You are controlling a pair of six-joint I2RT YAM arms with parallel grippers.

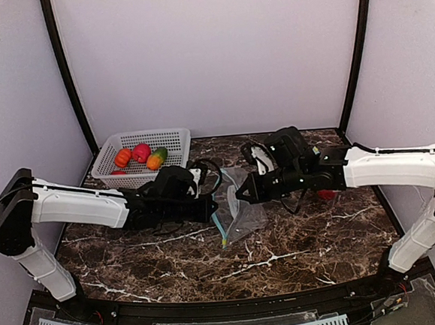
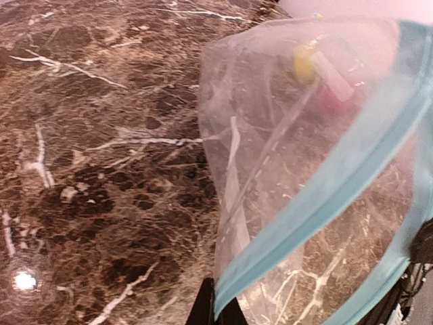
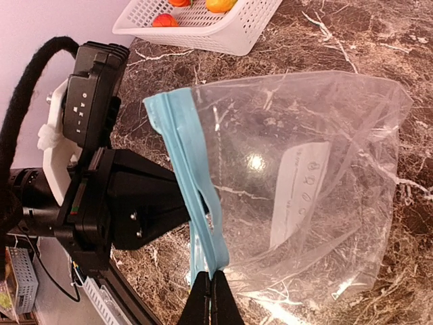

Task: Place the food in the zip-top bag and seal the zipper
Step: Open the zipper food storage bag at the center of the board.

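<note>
Both the left pincer (image 1: pixel 215 208) and the right pincer (image 1: pixel 240 197) pinch the light-blue zipper strip (image 3: pixel 177 145) of the clear plastic zip-top bag (image 1: pixel 246 217) between them. The small rounded red, orange and green-yellow toy fruits (image 1: pixel 140 155) sit in the white mesh basket (image 1: pixel 177 144) at the far left of the dark marbled bench (image 1: pixel 306 238), apart from the bag.

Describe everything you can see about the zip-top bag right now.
The zip-top bag is clear, crinkled plastic with a light blue zipper strip along its mouth and a white printed label on one side. It sits over the dark marble table, mouth towards the robot's left. The strips look partly parted, so it is not sealed, and nothing shows inside in the right wrist view. The left and right jaws are both shut on the zipper strip, at separate spots.
</note>
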